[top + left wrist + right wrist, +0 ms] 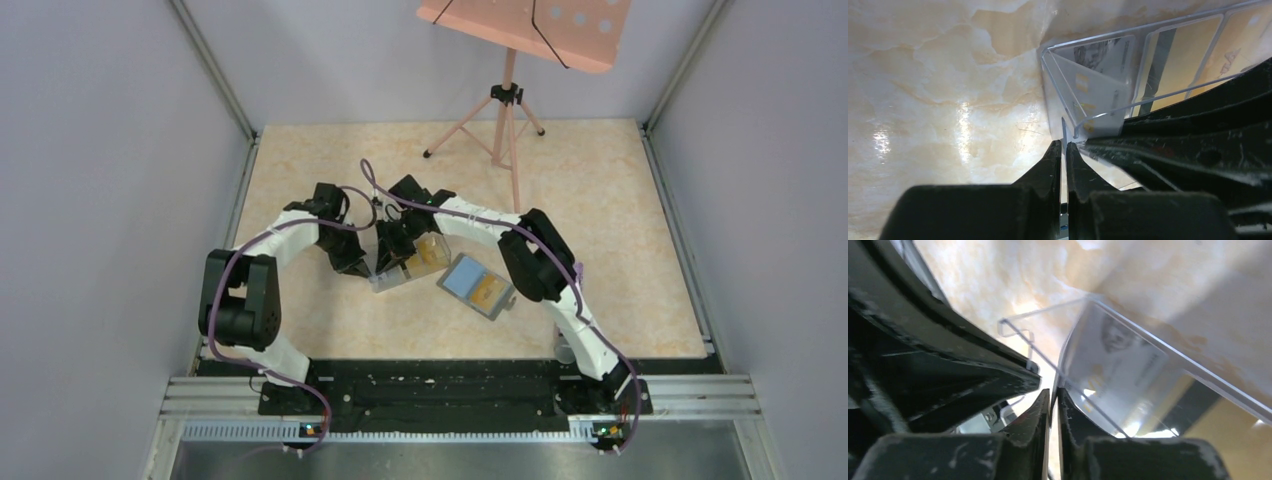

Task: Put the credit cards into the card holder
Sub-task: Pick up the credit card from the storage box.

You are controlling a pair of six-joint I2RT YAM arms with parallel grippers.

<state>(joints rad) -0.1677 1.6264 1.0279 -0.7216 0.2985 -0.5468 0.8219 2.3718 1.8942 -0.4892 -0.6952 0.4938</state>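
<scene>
1. On the far side of the beige table (620, 200) a pink music stand (510, 100) is standing on its tripod.
2. Both my arms bend inward and meet near the middle of the table.
3. Between them lies a clear box (405, 268). Yellow credit cards (432, 255) lie inside it, and one whitish card (1098, 85) is at its left end.
4. Just beside the box, on its right, the card holder (478, 285) lies open and flat. A pale blue card (462, 277) and an orange card (490, 292) show on its inner side. If they sit inside the pockets or only on top, I cannot tell.
5. My left claw (1064, 150) is at the left end of the clear box. Its fingers are pressed almost together on a thin clear wall of the box.
6. My right claw (1050, 400) is at the same box, close beside the left one. Its fingers are pressed together on a thin pale edge. This edge seems to belong to the whitish card, but I am not fully sure it is not the box wall.
</scene>
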